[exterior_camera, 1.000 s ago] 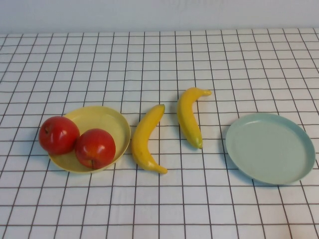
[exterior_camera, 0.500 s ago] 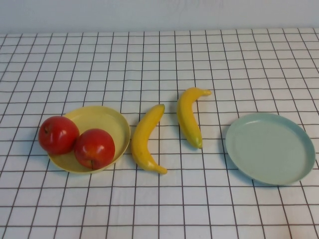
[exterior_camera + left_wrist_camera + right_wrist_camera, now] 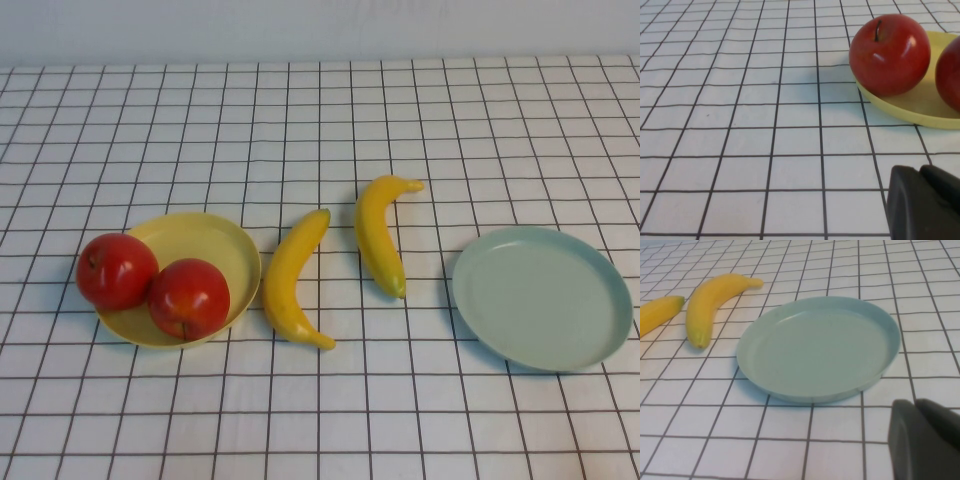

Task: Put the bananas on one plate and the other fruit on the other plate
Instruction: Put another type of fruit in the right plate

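Here both grippers, left gripper [image 3: 925, 202] and right gripper [image 3: 925, 440], sit closed.

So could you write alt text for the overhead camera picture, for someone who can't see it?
Two red apples sit on a pale yellow plate at the left of a checked tablecloth, two bananas lie side by side on the cloth in the middle, and a pale blue-green plate sits empty at the right. Neither the left gripper nor the right gripper shows in this view.
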Available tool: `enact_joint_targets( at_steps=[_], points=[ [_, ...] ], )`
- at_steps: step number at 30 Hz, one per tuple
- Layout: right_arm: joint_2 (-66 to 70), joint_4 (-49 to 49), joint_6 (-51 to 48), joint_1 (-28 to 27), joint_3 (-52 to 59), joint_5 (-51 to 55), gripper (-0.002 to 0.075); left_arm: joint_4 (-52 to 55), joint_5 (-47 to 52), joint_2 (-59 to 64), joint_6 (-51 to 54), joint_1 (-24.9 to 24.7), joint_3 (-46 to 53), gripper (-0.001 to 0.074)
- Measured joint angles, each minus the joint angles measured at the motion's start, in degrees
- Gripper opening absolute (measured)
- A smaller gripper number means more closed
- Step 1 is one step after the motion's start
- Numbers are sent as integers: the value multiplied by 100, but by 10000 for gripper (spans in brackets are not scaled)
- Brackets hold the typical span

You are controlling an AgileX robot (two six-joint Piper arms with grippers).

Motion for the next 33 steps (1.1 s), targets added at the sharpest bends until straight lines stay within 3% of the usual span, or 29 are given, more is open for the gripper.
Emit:
enact_joint_targets(
  at_steps=[18,20,24,26,30,33],
  points=[
    [0,246,0,0,11,-264,-16,-9,0,0,0,0,0,1],
    [0,1257,0,0,11,-679,-16,-9,0,0,0,0,0,1],
    [0,4981,-2,0,11,-1549,-17,-9,0,0,0,0,0,1],
    [0,6341,-99,0,11,-2063,-17,-9,0,0,0,0,0,1],
    [0,7272,-865,0,11,-3203,-17,-9,0,0,0,0,0,1],
    [0,7492,-1093,0,11,-3468,-17,-9,10,0,0,0,0,1]
  ],
)
